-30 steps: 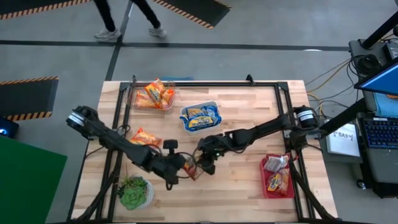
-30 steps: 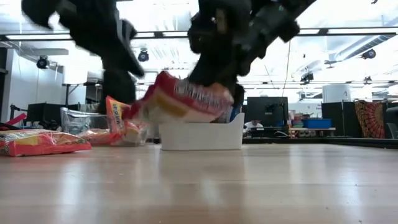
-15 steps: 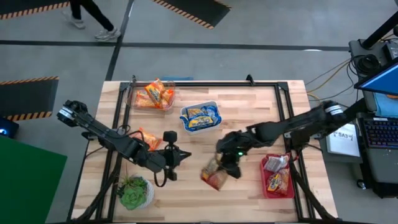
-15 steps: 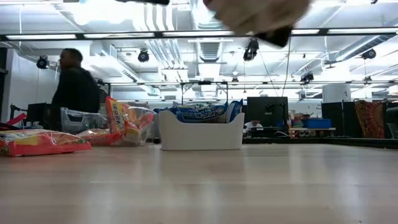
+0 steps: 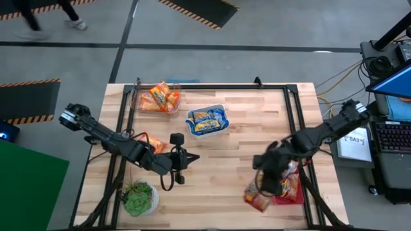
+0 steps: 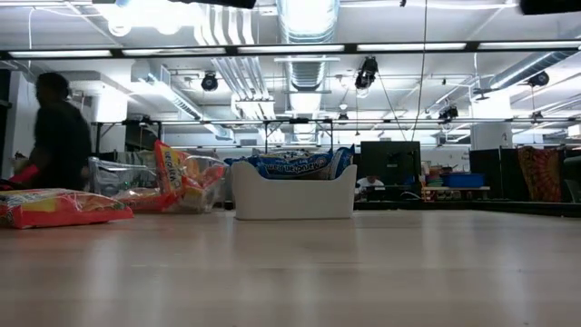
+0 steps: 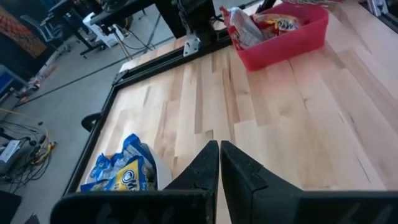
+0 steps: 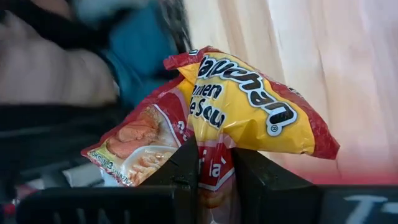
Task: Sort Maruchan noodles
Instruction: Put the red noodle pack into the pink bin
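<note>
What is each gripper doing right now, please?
Left gripper: shut, holding nothing.
Right gripper: shut on a red and yellow crinkly plastic ramen packet.

A pale wood counter (image 5: 244, 128) carries a clear bin (image 5: 136, 97) at its eleven o'clock corner, a white bin (image 5: 190, 126) just short of twelve o'clock, and a red bin (image 5: 275, 196) near four o'clock. A small green potted plant (image 5: 139, 199) stands at the eight o'clock corner. In the low view a person (image 6: 56, 132) in dark clothes shows beyond the counter at nine o'clock.
</note>
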`<act>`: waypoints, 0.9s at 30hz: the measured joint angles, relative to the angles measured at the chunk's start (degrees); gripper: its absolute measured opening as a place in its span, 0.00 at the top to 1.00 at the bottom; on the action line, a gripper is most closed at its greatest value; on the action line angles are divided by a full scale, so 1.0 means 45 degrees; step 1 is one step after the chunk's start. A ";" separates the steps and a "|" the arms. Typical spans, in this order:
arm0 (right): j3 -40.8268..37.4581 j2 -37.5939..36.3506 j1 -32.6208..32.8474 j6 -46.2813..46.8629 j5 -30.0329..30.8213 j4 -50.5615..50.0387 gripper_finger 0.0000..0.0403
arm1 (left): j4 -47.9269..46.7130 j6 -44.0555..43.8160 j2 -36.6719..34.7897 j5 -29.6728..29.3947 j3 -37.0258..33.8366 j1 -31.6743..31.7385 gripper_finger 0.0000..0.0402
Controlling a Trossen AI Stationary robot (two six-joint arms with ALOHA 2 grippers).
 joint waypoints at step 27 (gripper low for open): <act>-0.0481 0.1643 0.2204 0.1311 0.0155 -0.7366 0.87 | 0.0144 -0.0010 0.0010 0.0005 0.0000 -0.0001 1.00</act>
